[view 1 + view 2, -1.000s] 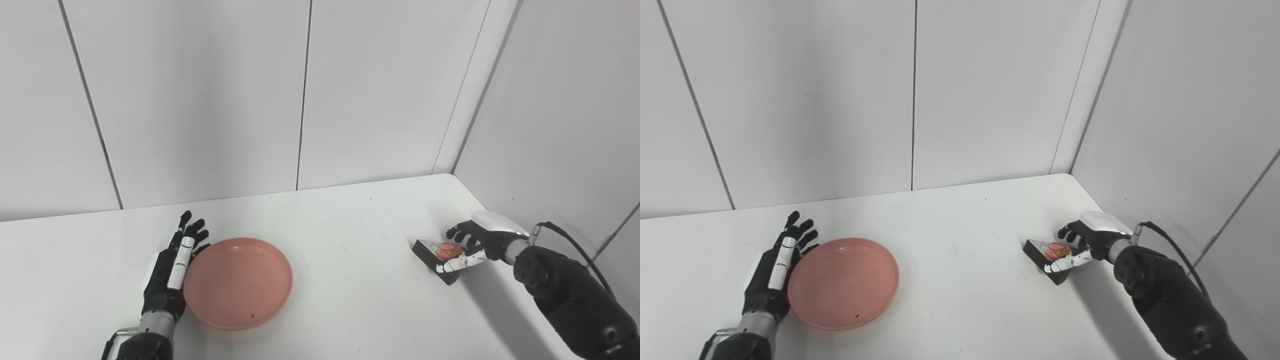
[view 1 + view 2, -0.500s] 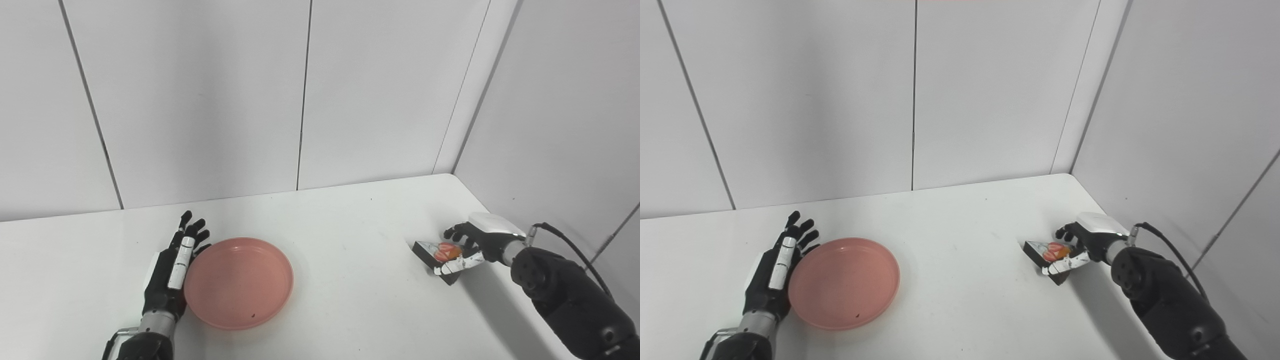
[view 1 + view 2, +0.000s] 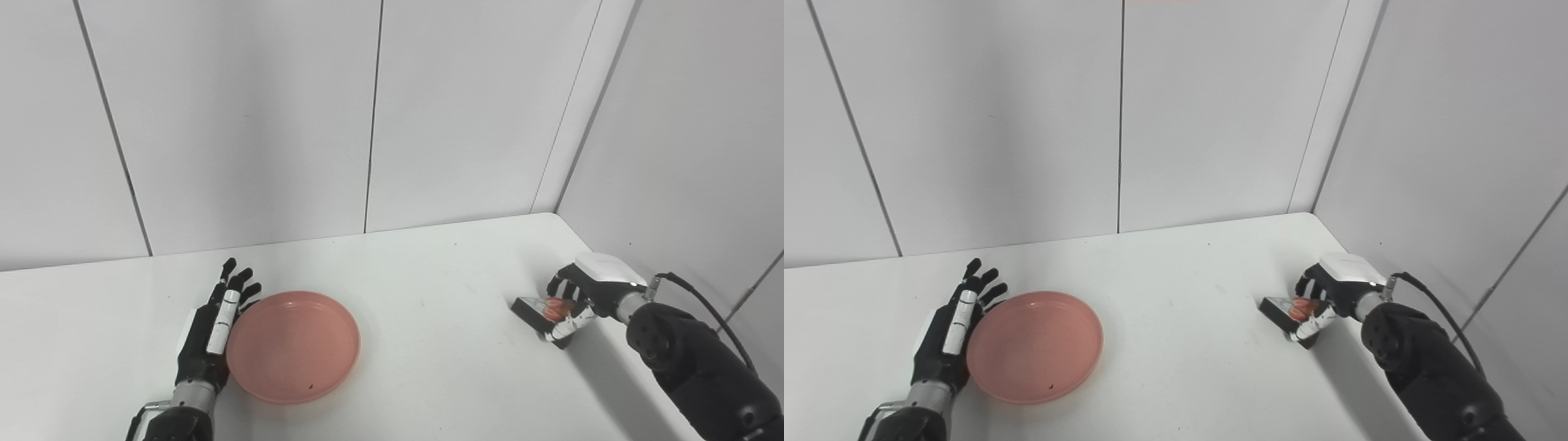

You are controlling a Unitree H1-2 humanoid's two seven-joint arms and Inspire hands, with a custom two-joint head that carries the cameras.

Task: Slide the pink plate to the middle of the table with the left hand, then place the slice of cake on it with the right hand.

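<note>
— Plate first: where does it sit?
— Pink plate (image 3: 293, 346) lies flat on the white table (image 3: 429, 288), left of the table's middle and toward the near edge, with a small dark speck inside near its front rim.
— And the left hand?
— Left hand (image 3: 211, 331) rests just beside the plate's left rim, fingers straight and spread a little, holding nothing; its inner edge looks to be touching the rim.
— What about the cake?
— Slice of cake (image 3: 1292, 309), a dark block with a pale top and a red-orange piece on it, is at the right side of the table, well apart from the plate. It still rests on the table.
— Is the right hand on it?
— Right hand (image 3: 1332, 291) is curled around the slice, dark fingers over its far side and the pale thumb against the near side
</note>
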